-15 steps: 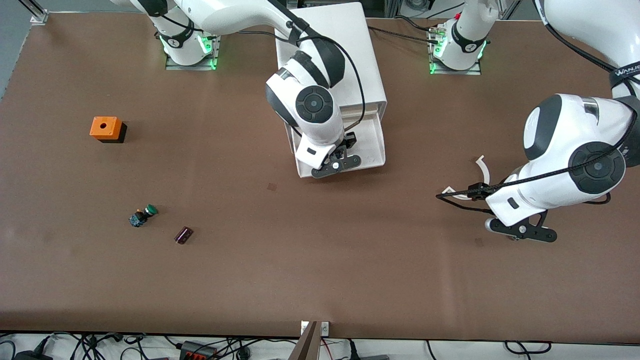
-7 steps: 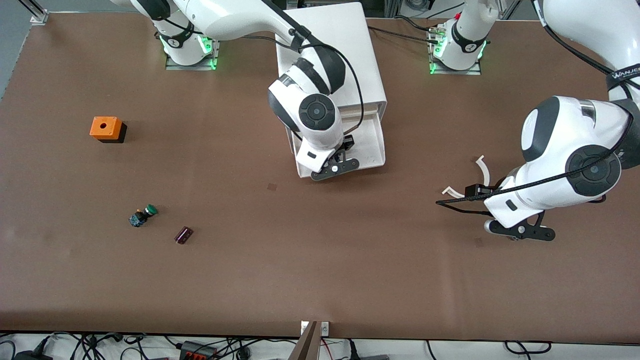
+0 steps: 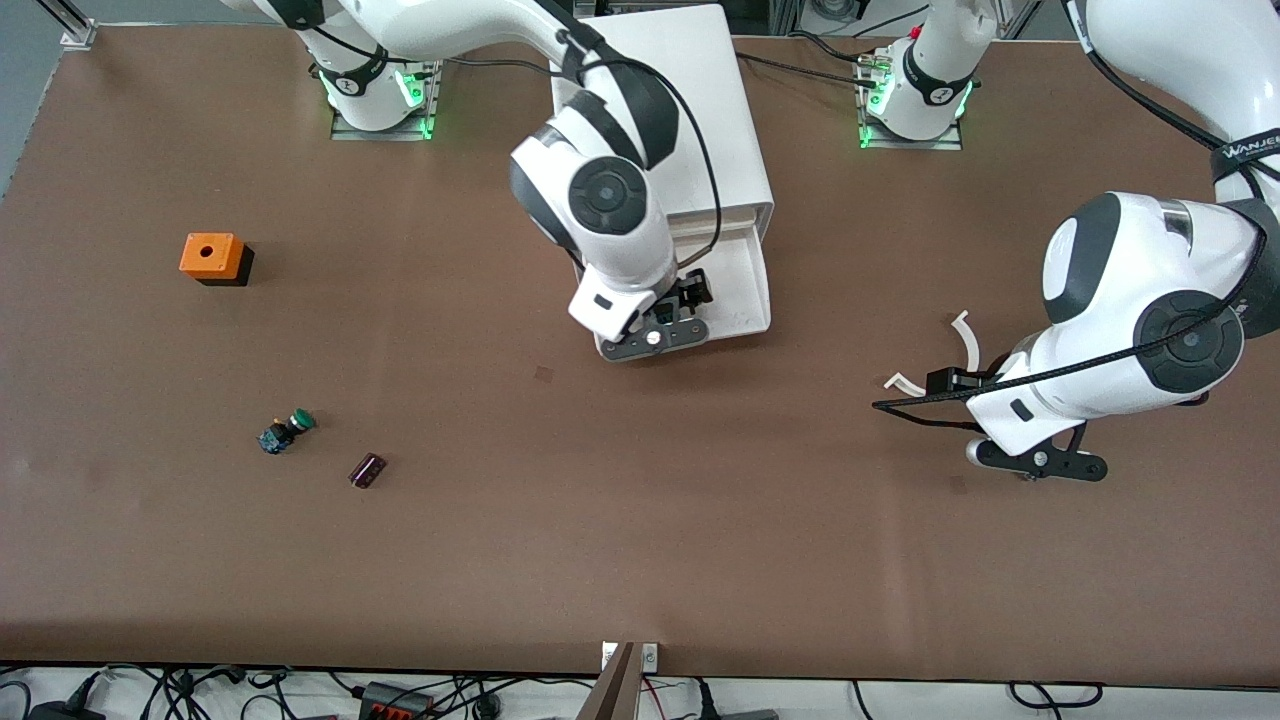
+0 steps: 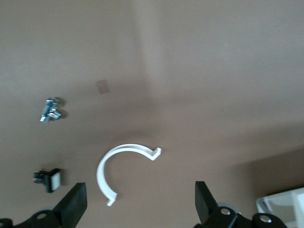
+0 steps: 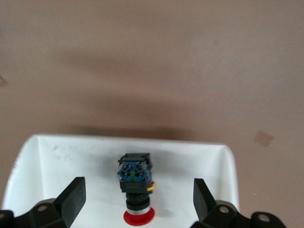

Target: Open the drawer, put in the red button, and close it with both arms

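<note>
The drawer point(image 3: 748, 300) is pulled out of the bottom of the white cabinet point(image 3: 690, 100). In the right wrist view the red button point(image 5: 136, 187) lies on its side on the drawer's floor point(image 5: 61, 166), red cap toward the camera. My right gripper point(image 5: 138, 192) hangs open above it, one finger on each side, not touching it. In the front view the right gripper point(image 3: 683, 303) is over the drawer and hides the button. My left gripper point(image 4: 138, 197) is open and empty over bare table at the left arm's end point(image 3: 948, 385).
A white C-shaped clip point(image 4: 109, 166) lies under the left gripper, with a small metal bolt point(image 4: 50, 109) and a small black-and-white part point(image 4: 50, 179) nearby. Toward the right arm's end lie a green-capped button point(image 3: 288, 430), a dark purple part point(image 3: 367, 470) and an orange box point(image 3: 211, 258).
The right arm's wrist has risen and shifted a little toward the right arm's end, staying over the drawer. The left arm's hand has moved slightly and is still moving slowly.
</note>
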`<state>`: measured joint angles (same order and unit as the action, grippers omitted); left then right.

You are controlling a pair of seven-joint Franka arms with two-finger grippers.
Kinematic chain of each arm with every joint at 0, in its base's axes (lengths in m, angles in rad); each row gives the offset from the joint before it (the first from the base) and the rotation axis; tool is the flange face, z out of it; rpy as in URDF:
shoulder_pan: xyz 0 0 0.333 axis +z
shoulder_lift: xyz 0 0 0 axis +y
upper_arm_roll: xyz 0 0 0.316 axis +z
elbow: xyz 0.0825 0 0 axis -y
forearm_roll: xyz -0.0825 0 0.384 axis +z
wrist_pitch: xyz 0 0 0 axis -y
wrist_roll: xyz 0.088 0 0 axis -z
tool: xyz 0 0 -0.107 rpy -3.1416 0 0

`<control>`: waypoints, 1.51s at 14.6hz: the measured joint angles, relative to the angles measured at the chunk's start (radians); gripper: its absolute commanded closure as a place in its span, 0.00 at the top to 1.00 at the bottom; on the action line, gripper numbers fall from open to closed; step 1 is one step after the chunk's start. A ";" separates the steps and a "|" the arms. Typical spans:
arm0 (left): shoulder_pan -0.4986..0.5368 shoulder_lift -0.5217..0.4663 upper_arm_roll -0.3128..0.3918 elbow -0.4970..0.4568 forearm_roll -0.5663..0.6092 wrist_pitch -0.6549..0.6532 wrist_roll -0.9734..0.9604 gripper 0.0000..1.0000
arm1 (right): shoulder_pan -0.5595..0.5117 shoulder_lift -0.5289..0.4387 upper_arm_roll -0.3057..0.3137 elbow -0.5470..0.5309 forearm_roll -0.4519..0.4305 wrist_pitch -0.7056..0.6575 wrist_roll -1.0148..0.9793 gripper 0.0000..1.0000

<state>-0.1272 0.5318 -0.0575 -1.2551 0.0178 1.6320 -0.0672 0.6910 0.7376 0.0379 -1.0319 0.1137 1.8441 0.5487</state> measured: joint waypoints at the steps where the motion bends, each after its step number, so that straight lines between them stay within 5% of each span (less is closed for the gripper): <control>1: 0.000 0.001 0.000 -0.001 -0.020 0.008 -0.014 1.00 | -0.037 -0.025 -0.004 0.002 -0.009 -0.011 0.000 1.00; 7: -0.054 0.031 -0.077 -0.084 -0.040 0.246 -0.264 1.00 | -0.334 -0.105 -0.022 0.002 -0.051 -0.170 -0.067 1.00; 14: -0.284 0.124 -0.099 -0.116 -0.040 0.437 -0.577 1.00 | -0.640 -0.117 -0.026 -0.022 -0.056 -0.216 -0.381 1.00; 18: -0.330 0.160 -0.098 -0.133 -0.039 0.457 -0.603 1.00 | -0.725 -0.144 -0.026 -0.022 -0.056 -0.216 -0.418 1.00; 22: -0.346 0.164 -0.117 -0.176 -0.039 0.446 -0.652 1.00 | -0.749 -0.277 -0.026 -0.130 -0.060 -0.214 -0.418 1.00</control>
<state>-0.4733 0.6960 -0.1740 -1.4313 -0.0216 2.0777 -0.7189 -0.0576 0.4610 0.0119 -1.1623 0.0533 1.6303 0.1304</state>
